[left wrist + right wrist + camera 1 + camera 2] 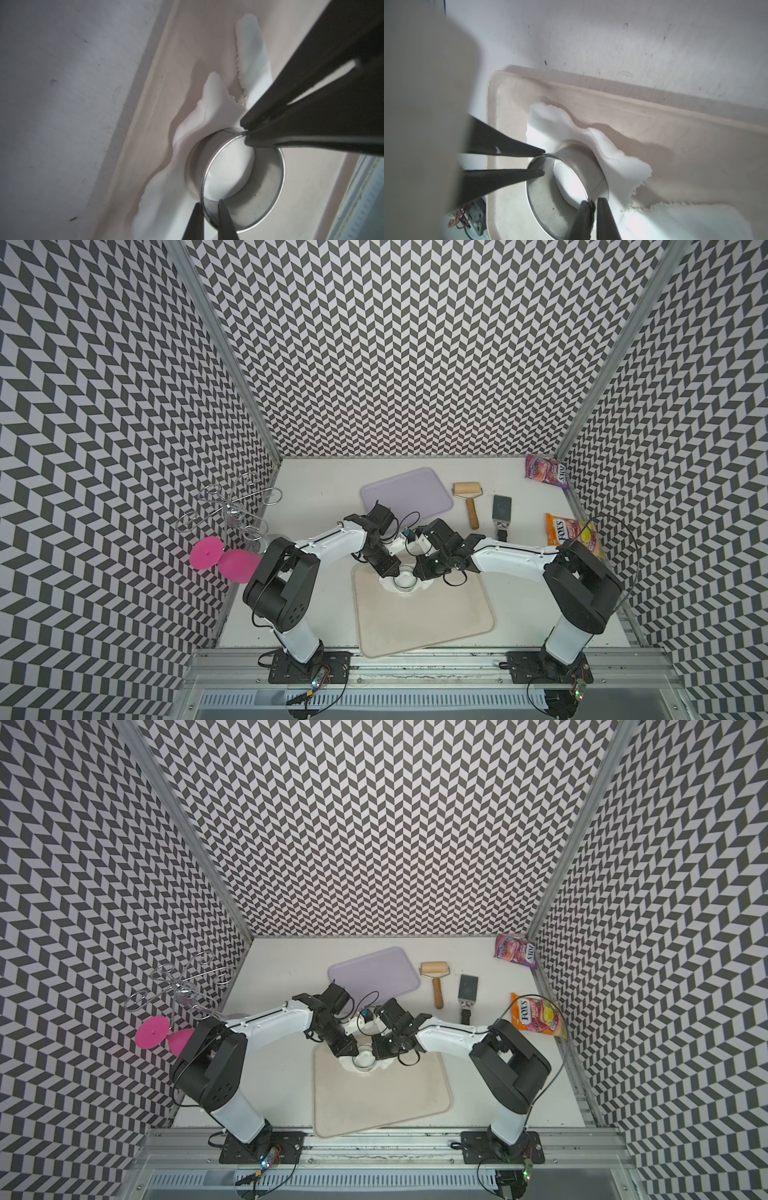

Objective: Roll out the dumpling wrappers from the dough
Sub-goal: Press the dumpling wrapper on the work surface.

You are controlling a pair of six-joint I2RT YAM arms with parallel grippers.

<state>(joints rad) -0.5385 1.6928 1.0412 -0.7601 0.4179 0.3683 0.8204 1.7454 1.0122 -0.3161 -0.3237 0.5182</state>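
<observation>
Two tools, left tool and right tool, pinch the ring cutter by its rim; uneven lifting could tear the dough or wrapper.

1. Ring — bare metal, polished bright along the rim, duller and faintly spotted on the inside wall.
2. Dough: soft, matt white, smooth on its face, rough and frayed along the edges.
3. Board under the dough: beige, matt, plastic-looking, lightly specked.
4. Table: white, matt, scuffed with small dark nicks.
5. Roller: pale wood with a dull finish, held in a thin metal bracket.
6. Tray: lilac plastic, smooth, with a low sheen.
7. Sweet bag — glossy printed film.
8. Rack: shiny bent wire.
</observation>
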